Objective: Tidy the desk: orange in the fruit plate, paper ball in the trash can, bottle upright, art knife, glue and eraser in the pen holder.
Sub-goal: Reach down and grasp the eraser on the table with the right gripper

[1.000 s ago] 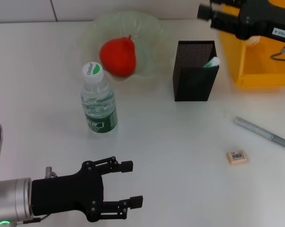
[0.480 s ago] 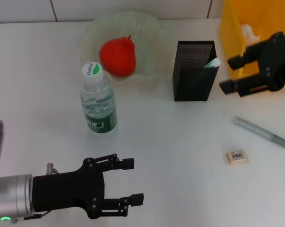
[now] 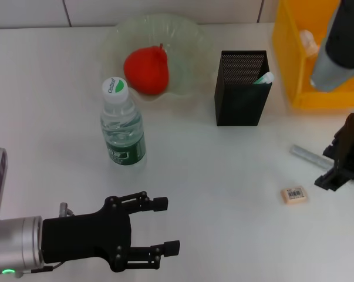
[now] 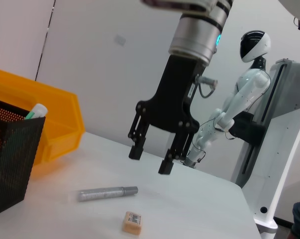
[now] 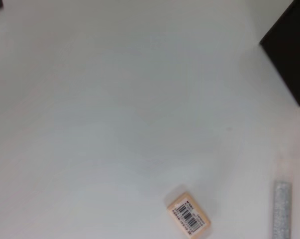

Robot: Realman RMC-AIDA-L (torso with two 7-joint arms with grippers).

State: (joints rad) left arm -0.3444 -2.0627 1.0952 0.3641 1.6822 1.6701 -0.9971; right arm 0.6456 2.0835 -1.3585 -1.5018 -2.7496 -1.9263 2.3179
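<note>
While right end effector point(image 3: 343, 157) hovers wide open, art knife point(image 3: 309, 155) lies beneath, eraser point(image 3: 294, 194) just beside.

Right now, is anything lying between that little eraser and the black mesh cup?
No. In the head view, only bare white desk separates the eraser from the pen holder; the art knife lies off to the side.

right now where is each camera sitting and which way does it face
Head view: on the head, looking down at the desk; left gripper low on the robot's left, right gripper over the art knife.
Left wrist view: low, looking across at the right gripper.
Right wrist view: looking straight down; no own body shows.
All three share the eraser.
</note>
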